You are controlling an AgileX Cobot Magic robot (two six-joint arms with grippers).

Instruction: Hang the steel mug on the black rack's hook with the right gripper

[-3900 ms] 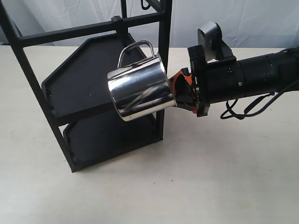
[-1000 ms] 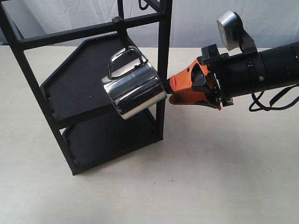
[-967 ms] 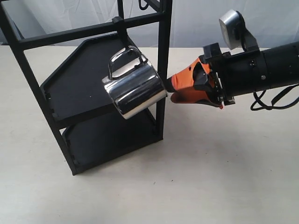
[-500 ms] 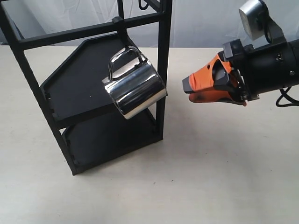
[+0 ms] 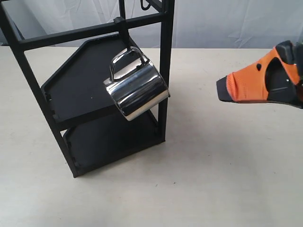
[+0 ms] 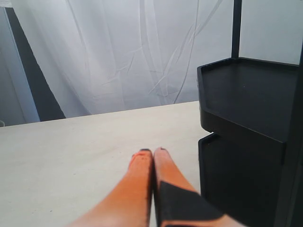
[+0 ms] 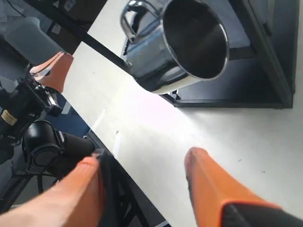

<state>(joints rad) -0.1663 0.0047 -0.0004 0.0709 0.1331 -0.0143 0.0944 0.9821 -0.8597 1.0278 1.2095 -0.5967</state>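
The steel mug (image 5: 137, 91) hangs tilted by its looped handle from the hook (image 5: 126, 39), a thin rod under a clamp on the crossbar of the black rack (image 5: 165, 71). My right gripper (image 5: 223, 90) is at the right edge, well apart from the mug, with only its orange fingers in view. In the right wrist view the right gripper (image 7: 144, 158) is open and empty, and the mug (image 7: 184, 42) shows its open mouth in front of the rack (image 7: 265, 47). My left gripper (image 6: 152, 151) is shut on nothing, held well above table height, away from the rack (image 6: 246, 94).
The rack's two flat shelves (image 5: 80, 85) lie behind and below the mug. A beige table (image 5: 213, 170) spreads to the right and front of the rack. White curtains (image 6: 118, 52) close off the back. The other arm's black body (image 7: 42, 142) shows beyond the table edge.
My right gripper has let go of the mug and drawn back to the right, its arm now mostly out of frame. The mug stays hanging on the hook, unmoved.
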